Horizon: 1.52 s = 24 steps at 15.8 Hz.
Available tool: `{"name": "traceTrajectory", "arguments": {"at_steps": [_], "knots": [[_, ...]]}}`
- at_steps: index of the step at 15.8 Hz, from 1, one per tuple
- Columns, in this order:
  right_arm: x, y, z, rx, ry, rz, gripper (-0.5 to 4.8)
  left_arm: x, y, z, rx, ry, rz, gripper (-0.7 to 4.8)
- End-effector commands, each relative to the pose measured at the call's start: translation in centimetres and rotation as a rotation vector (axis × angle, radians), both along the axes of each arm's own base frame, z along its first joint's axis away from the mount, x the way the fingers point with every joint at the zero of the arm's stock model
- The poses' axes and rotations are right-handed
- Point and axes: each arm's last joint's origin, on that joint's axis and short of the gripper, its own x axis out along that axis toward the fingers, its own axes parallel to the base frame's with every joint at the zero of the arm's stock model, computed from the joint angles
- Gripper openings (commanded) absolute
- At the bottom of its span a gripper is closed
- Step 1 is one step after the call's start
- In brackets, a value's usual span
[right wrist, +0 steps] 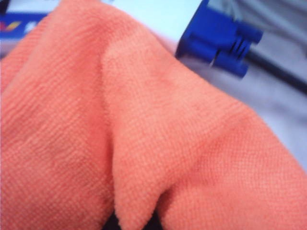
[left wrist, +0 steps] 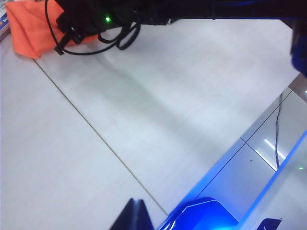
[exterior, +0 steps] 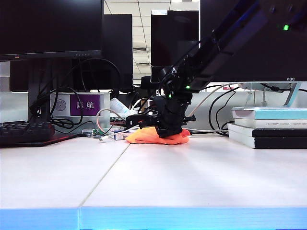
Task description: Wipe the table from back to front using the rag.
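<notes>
At the table's (exterior: 192,182) far edge, your right gripper (exterior: 169,128) presses down, jaws closed on the orange rag (exterior: 148,136). Keep it flat, drag straight toward the blue front. The left gripper (left wrist: 139,215) waits aside; its jaws are shut on nothing.

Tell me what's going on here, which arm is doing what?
The right gripper is down on the orange rag at the back of the table, its fingers shut on the cloth. The left gripper hangs back near the front edge, holding nothing I can see. The table in front of the rag lies open.
</notes>
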Motion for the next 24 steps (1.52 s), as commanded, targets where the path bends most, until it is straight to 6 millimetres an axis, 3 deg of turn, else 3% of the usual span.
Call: {"name": "traceTrajectory", "arguments": {"at_steps": [1,8,9,10,12,18,20,24], "knots": [[0.7,0.0,-0.5,-0.008,0.001,-0.006,-0.01,0.0,0.0,0.1,-0.006,-0.001,-0.005,-0.06],[1.0,0.1,-0.8,0.004,-0.029,-0.004,0.03,0.0,0.0,0.1,-0.006,-0.001,-0.005,-0.06],[1.0,0.1,-0.5,0.011,-0.041,-0.002,1.05,-0.1,0.0,0.1,-0.006,0.0,-0.005,-0.06],[0.9,0.1,-0.2,0.01,-0.038,0.0,1.57,-0.1,0.0,0.0,-0.002,0.008,-0.005,-0.06],[0.7,0.0,0.6,0.008,-0.027,0.003,1.59,-0.2,0.0,-0.1,0.003,0.018,-0.005,-0.06],[-0.5,-0.5,5.1,0.006,-0.017,0.006,1.68,-0.2,0.0,-0.1,0.003,0.018,-0.006,-0.06],[-1.4,-0.7,7.4,0.037,0.002,0.054,2.16,-0.2,0.0,-0.1,0.003,0.018,-0.006,-0.06],[-3.1,-1.1,11.4,0.111,0.031,0.162,2.17,-0.2,0.0,-0.1,0.005,0.016,-0.007,-0.06]]}}
